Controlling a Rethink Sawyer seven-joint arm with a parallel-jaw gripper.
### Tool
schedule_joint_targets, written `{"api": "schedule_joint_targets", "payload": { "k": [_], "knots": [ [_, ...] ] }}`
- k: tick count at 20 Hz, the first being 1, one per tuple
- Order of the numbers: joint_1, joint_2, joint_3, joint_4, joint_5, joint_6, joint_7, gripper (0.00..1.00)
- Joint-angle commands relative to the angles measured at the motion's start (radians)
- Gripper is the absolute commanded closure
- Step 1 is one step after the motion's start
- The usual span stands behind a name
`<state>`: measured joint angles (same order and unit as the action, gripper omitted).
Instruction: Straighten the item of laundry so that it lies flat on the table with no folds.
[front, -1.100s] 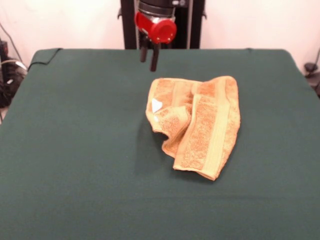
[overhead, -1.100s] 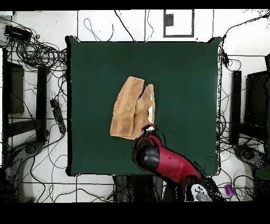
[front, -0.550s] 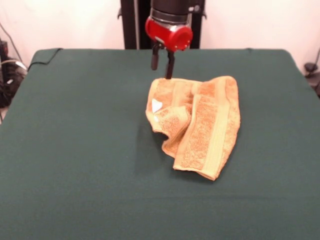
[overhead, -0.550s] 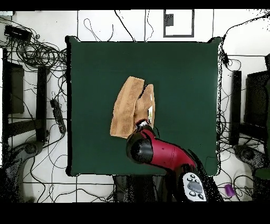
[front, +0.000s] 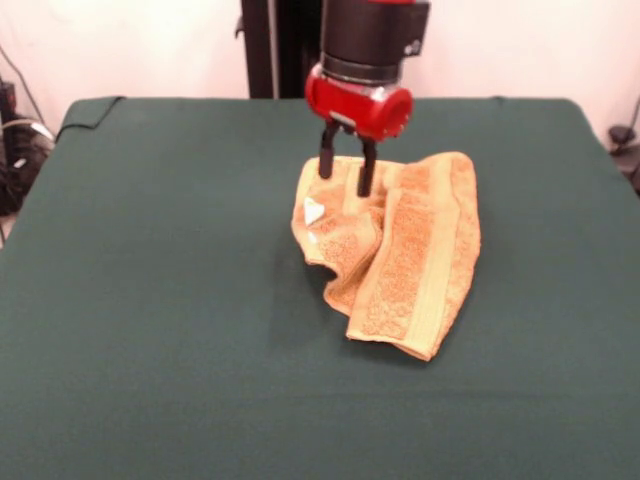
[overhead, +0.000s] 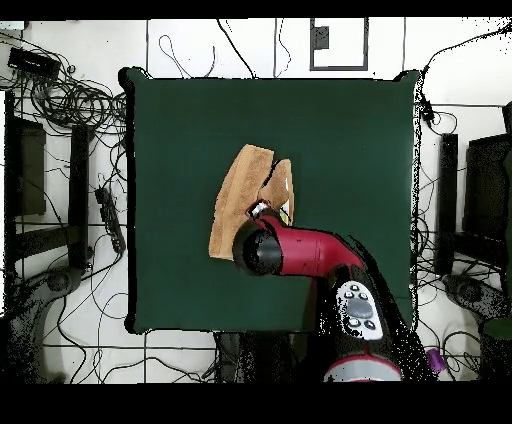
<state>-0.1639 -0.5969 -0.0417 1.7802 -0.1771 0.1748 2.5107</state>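
Observation:
The item of laundry, an orange-tan towel (front: 405, 255), lies crumpled and folded over itself right of the middle of the green table (front: 150, 300). A small white label (front: 313, 211) shows at its left edge. My gripper (front: 346, 180) hangs open just above the towel's far left part, its two dark fingers (front: 325, 163) spread with nothing between them. In the overhead view the towel (overhead: 236, 200) is partly covered by the red arm (overhead: 300, 252), and the gripper itself is hidden under it.
Cables and dark stands (overhead: 70, 120) surround the table on the floor. A folded corner of the green cloth (front: 90, 108) shows at the far left of the table.
The gripper has moved from beyond the towel's far edge to over the towel and stayed at about the same height. The towel has not moved.

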Motion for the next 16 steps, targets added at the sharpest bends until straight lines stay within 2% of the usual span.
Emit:
{"api": "schedule_joint_targets", "payload": {
  "k": [1, 10, 16],
  "knots": [
    [0.019, 0.105, 0.203, -0.206, -0.073, 0.155, -0.193, 0.0],
    [0.053, 0.17, 0.245, -0.361, -0.08, 0.263, -0.151, 0.0],
    [0.076, 0.196, 0.257, -0.382, -0.047, 0.261, -0.082, 0.0]
  ]
}}
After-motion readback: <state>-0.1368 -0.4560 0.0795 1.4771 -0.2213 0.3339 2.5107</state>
